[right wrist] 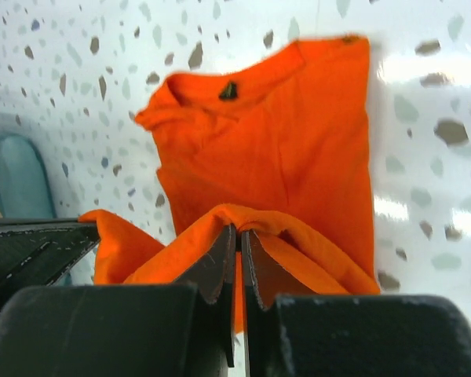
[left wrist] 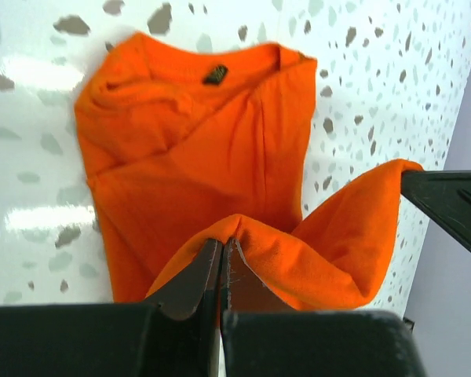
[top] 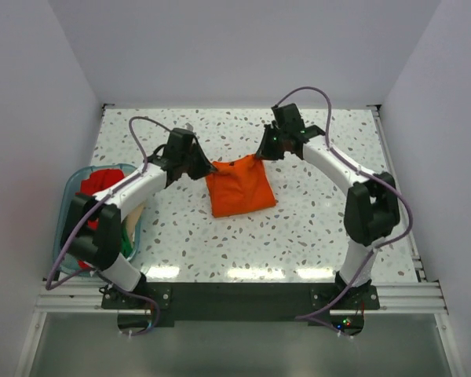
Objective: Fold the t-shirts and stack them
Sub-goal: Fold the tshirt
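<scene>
Between pinched fingers [left wrist: 190, 284], orange t-shirt [left wrist: 220, 149] edge (raised)

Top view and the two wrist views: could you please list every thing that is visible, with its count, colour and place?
orange t-shirt: one, bright orange, middle of the table, partly folded, one edge lifted.
red cloth: one, red, in the tub, far end.
beige cloth: one, beige, in the tub, beside the left arm.
green cloth: one, green, in the tub, near end.
tub: one, translucent teal, left edge of the table.
table: one, white with grey specks.
cables: two, purple, one along each arm.
left arm: one, white and black, passing over the tub.
right arm: one, white and black, right side.
left fingers: two, black, shut on the lifted edge.
right fingers: two, black, shut on the same edge.
</scene>
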You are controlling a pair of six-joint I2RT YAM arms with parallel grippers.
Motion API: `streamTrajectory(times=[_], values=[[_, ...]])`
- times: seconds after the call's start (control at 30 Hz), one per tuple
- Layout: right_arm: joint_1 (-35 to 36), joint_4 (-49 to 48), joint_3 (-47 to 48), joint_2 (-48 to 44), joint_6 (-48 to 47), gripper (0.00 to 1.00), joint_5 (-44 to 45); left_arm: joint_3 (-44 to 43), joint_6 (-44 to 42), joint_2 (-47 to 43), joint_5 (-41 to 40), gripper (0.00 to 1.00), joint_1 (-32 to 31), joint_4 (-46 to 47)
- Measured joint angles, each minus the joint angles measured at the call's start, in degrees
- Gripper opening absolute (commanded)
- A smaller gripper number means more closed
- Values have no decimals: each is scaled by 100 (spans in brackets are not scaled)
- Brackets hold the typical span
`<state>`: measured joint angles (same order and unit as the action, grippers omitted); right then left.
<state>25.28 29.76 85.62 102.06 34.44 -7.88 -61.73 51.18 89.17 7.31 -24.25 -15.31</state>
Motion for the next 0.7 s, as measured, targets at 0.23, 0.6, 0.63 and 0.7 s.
streamTrajectory(times=[0.23, 0.6, 0.63, 0.7], values=[[-260, -175, 1300, 1696, -44, 0, -393, -481, 2, 1113, 396, 0, 754, 409], [-562, -334, 2100, 2643, 66, 24, -715, -951, -146, 2271, 968, 28, 1294, 892], [-599, -367, 2133, 2643, 72, 33, -721, -951, -157, 2271, 1003, 47, 1309, 920], [-684, -437, 2192, 2643, 98, 45, -728, -957, -188, 2269, 1091, 59, 1370, 1078]])
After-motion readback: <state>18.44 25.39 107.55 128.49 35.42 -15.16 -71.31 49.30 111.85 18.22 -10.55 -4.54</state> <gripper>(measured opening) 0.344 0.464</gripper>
